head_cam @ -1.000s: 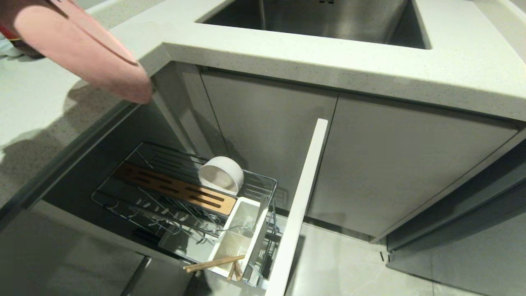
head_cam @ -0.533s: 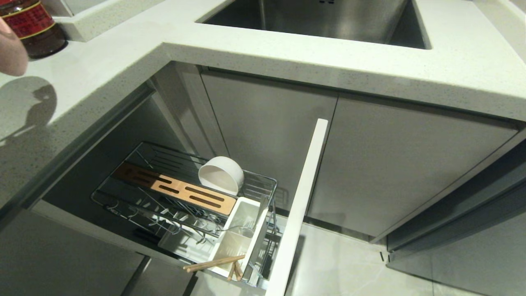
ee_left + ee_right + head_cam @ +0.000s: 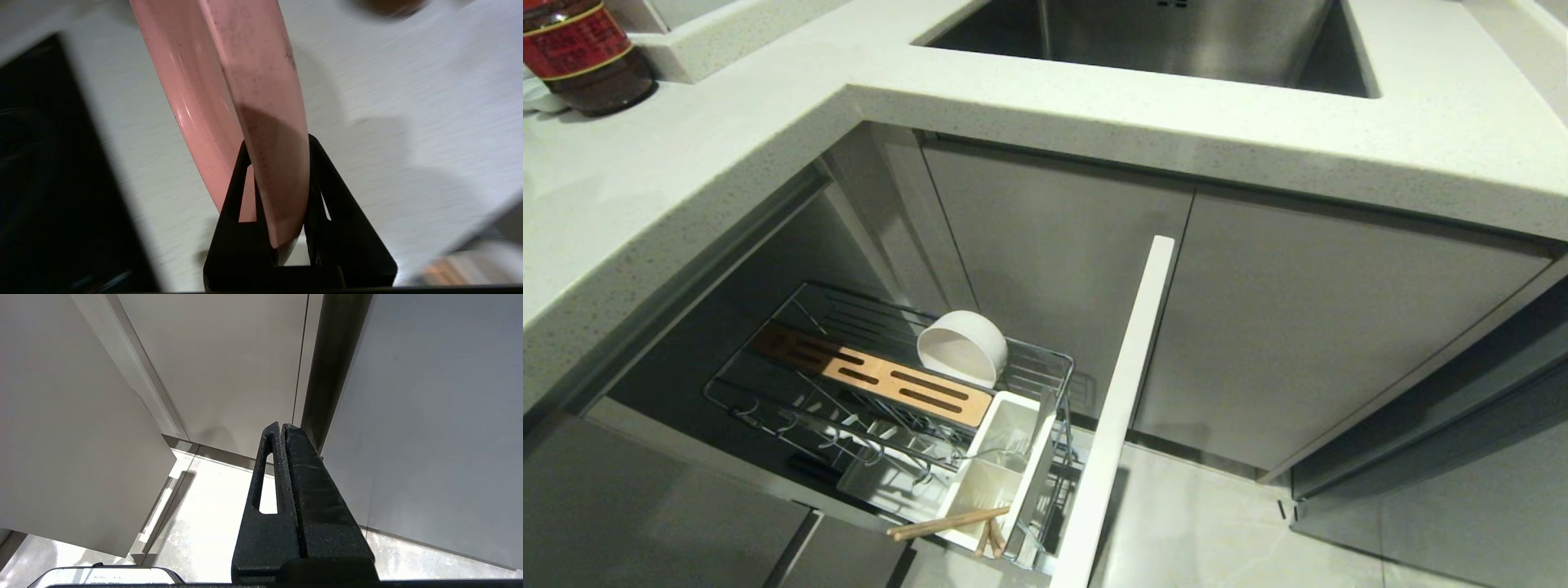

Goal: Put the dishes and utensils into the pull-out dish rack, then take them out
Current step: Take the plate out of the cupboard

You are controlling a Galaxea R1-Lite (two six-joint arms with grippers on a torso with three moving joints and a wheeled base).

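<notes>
Plate (image 3: 245,81), pink, flat: the left claw (image 3: 278,179) is pinching its rim between both black fingers, the plate standing on edge over the pale worktop (image 3: 408,102) and rising from the claw toward twelve o'clock in the wrist view, outside the head view. Handling, as a judgement: it is being unloaded, so lowering it gently onto bare worktop, tilting it flat before letting go, looks safest. Bowl (image 3: 962,347), chopsticks (image 3: 947,523) and fork (image 3: 1005,447) are sitting in the rack (image 3: 768,392); the right claw (image 3: 282,433) is hanging closed, empty.
</notes>
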